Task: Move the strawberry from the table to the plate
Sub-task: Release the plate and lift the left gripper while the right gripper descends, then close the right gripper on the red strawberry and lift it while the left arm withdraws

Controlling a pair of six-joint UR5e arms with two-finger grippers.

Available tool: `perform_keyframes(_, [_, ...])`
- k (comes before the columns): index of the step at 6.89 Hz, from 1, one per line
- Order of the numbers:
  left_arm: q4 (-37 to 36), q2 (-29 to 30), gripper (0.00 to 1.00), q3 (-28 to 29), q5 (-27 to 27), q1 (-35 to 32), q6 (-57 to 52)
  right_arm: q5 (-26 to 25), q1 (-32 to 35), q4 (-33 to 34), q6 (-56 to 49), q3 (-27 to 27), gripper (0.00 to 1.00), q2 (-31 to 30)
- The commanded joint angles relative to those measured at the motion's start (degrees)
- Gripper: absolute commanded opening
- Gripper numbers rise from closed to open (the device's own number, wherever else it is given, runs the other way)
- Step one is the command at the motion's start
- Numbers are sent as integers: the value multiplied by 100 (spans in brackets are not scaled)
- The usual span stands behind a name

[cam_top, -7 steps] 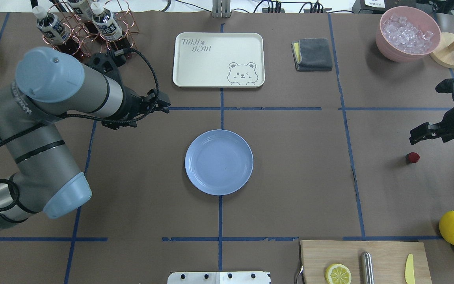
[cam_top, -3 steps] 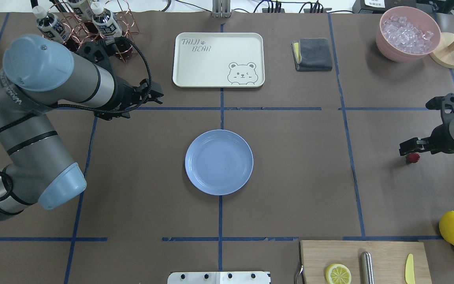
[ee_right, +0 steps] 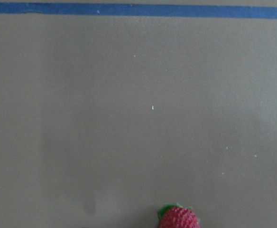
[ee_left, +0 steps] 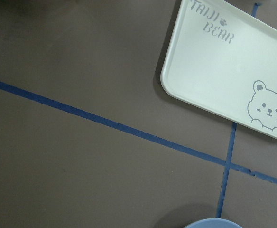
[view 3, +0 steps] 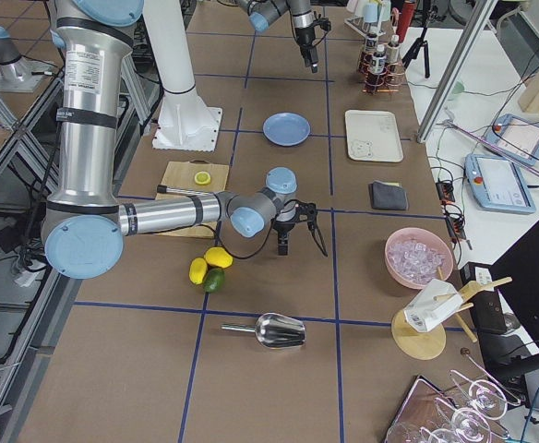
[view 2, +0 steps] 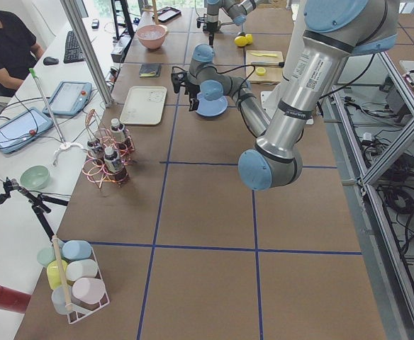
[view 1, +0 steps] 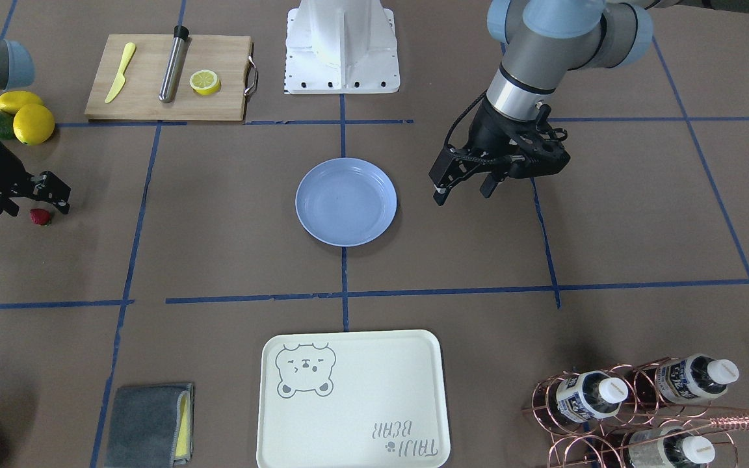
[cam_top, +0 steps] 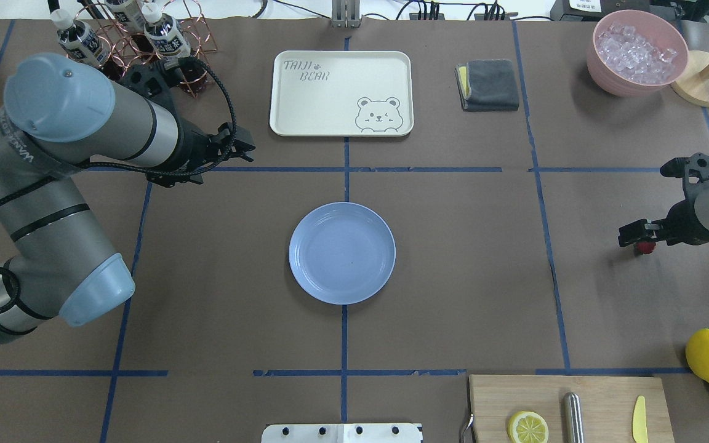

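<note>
Seen from across the table point(view 1: 218, 260), the right gripper point(view 1: 38, 207) hangs low at the view's left edge. Its two fingers are spread with the strawberry point(view 1: 40, 216) lying on the brown paper between them; contact cannot be made out. Whole lemons point(view 1: 33, 123) sit just behind that arm, and a wide bare stretch of paper separates the berry from the light-blue plate point(view 1: 346, 201) at centre. The left gripper point(view 1: 462, 194), fingers apart and holding nothing, hovers off to the plate's other side. From overhead, the strawberry point(cam_top: 644, 248) peeks out beneath the right gripper point(cam_top: 632, 237) close to the right edge of the view, well apart from the empty plate point(cam_top: 342, 253). The left gripper point(cam_top: 240, 143) sits above a blue tape line, between the bottle rack point(cam_top: 202, 38) and the cream tray point(cam_top: 341, 92). The camera at the table's left end shows the near arm reaching out, its tip appearing next to the plate point(view 2: 210, 106). The camera at the right end shows the near arm stretched low, the right gripper point(view 3: 288, 242) pointing down at the paper with lemons point(view 3: 216, 257) near it and the plate point(view 3: 286, 128) far off. The left wrist camera takes in bare paper, tape, a corner of the cream tray point(ee_left: 233, 66) and a sliver of plate point(ee_left: 209, 223) rim. The right wrist camera shows the strawberry point(ee_right: 178, 219) at the bottom edge, with open paper beyond it up to a tape line.
</note>
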State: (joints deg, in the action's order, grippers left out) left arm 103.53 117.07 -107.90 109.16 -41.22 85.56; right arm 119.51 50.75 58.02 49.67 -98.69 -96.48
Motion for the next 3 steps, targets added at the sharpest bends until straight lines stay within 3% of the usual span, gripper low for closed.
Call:
perform_keyframes(1, [0, 0, 100, 6, 0, 0, 5, -7, -4, -10, -10, 78, 87, 15])
perform_keyframes(3, [0, 0, 100, 6, 0, 0, -4, 19, -4, -28, -10, 69, 52, 15])
